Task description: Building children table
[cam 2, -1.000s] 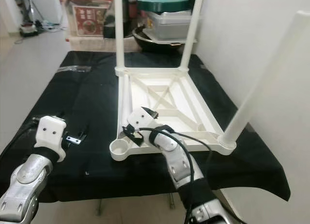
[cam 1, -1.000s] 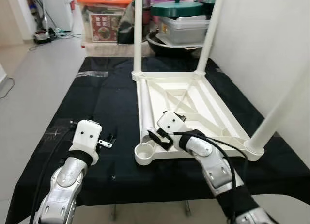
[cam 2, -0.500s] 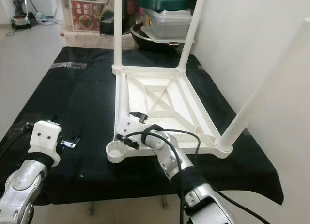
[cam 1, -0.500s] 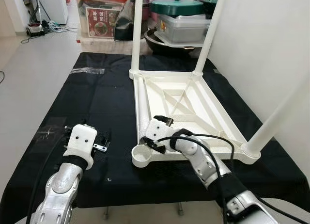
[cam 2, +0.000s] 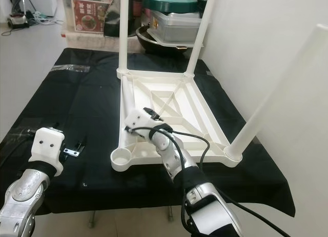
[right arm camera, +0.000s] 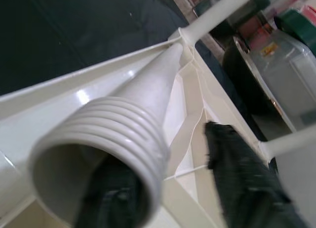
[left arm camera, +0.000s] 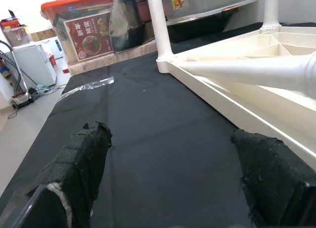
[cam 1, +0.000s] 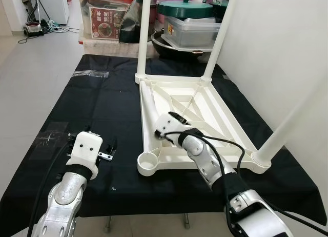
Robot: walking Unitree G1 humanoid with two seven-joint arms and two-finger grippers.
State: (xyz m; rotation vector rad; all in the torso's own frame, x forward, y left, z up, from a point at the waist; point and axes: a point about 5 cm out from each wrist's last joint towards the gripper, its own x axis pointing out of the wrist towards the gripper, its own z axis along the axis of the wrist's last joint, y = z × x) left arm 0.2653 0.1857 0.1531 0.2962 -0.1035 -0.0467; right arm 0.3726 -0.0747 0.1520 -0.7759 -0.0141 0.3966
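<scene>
— Where is the table you are building?

— The white plastic children's table (cam 1: 205,114) lies upside down on the black cloth (cam 1: 102,103) in front of me. Three legs are already screwed in and stand upright: two at the far corners (cam 1: 142,37) and one at the near right corner (cam 1: 294,121). The near left corner socket (cam 1: 147,162) is an open ring with nothing in it.

— And the fourth leg?

— The loose leg (cam 1: 148,106) lies inside the tabletop along its left rim, threaded end (right arm camera: 106,139) toward me. My right gripper (cam 1: 166,134) is down at that end. In the right wrist view one black finger (right arm camera: 242,183) sits beside the threaded end and the other is inside it, so the fingers straddle the leg's wall with a gap on one side. They stand apart, not clamped.

— Your left side?

— My left gripper (left arm camera: 173,173) hovers low over the cloth, left of the table, its two padded fingers (left arm camera: 84,159) spread wide with nothing between them.

— What is behind the cloth?

— An orange-lidded storage box (cam 1: 105,16), a green pot lid (cam 1: 184,8) and a clear container (cam 1: 195,32).
</scene>
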